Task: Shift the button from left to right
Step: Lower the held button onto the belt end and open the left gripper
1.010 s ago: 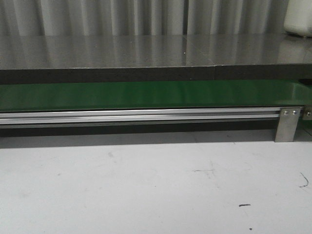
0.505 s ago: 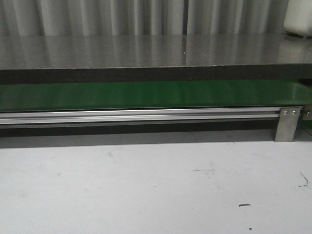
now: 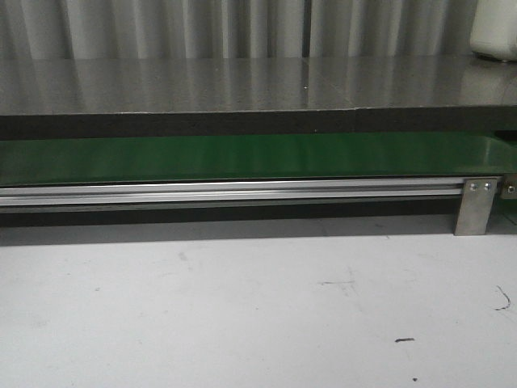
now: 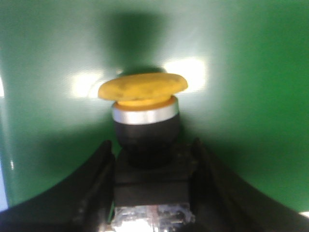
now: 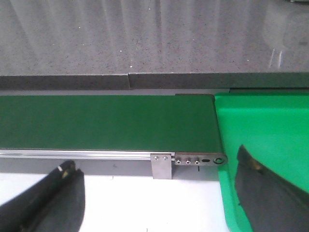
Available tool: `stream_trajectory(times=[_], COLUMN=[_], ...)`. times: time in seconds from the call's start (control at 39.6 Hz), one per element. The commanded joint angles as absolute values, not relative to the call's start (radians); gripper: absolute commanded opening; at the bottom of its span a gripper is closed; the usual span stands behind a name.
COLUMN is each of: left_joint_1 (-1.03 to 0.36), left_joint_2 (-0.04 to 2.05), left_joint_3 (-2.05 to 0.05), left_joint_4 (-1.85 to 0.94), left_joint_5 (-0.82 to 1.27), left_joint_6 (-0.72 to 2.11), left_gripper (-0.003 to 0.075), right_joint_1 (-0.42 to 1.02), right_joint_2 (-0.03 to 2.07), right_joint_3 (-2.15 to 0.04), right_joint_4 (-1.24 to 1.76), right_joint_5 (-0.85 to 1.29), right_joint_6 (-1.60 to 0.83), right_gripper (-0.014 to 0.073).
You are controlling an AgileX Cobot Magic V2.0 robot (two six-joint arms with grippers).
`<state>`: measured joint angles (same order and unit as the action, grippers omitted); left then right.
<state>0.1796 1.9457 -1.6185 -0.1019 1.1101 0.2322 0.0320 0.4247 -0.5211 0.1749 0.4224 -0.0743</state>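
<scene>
In the left wrist view the button shows close up: yellow-orange cap, silver ring, black boxy body. My left gripper is shut on the black body, one dark finger on each side, over the green belt. My right gripper is open and empty, its fingers wide apart above the white table, in front of the belt's right end. Neither gripper nor the button shows in the front view.
The green belt runs across behind an aluminium rail with a metal bracket. A grey counter lies behind it, with a white container at the far right. A bright green bin sits past the belt's right end.
</scene>
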Motion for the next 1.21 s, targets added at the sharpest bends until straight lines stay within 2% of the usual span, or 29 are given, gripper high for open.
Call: stream_trajectory(times=[0.0,0.15,0.23,0.45,0.66,0.73,1.03,1.11,1.19], left_joint_1=[0.176,0.176,0.176,0.176,0.176,0.171,0.116,0.099,0.093], left_joint_2=[1.895,1.898,1.907,1.947,1.945,1.941,1.896,1.895,1.895], left_joint_3=[-1.649,-1.649,-1.649,-1.649,-1.677,-1.712,-1.929,-1.968,-1.976], left_joint_4=[-0.108,-0.106,-0.106,-0.106,-0.125,-0.132,-0.132,-0.132,-0.132], left_joint_5=[1.062,1.019,1.009,1.024,1.048,1.074,1.245,1.284,1.284], left_joint_6=[0.219,0.219,0.219,0.219,0.219,0.22,0.22,0.22,0.218], left_gripper=[0.0065,0.0069,0.0098,0.0295,0.0543,0.0581,0.057,0.0519,0.0417], right_joint_1=[0.032,0.032,0.032,0.032,0.032,0.032,0.032,0.032,0.032], right_joint_2=[0.438,0.438,0.438,0.438,0.438,0.438,0.438,0.438,0.438], right_joint_3=[-0.557,-0.557,-0.557,-0.557,-0.557,-0.557,-0.557,-0.557,-0.557], right_joint_4=[0.177,0.177,0.177,0.177,0.177,0.177,0.177,0.177,0.177], right_joint_5=[0.348,0.348,0.348,0.348,0.348,0.348,0.348,0.348,0.348], right_joint_6=[-0.08,-0.08,-0.08,-0.08,-0.08,-0.08,-0.08,-0.08,-0.08], right_gripper=[0.0646,0.0646,0.0646,0.0646,0.0646,0.0646,0.0646,0.0646,0.0646])
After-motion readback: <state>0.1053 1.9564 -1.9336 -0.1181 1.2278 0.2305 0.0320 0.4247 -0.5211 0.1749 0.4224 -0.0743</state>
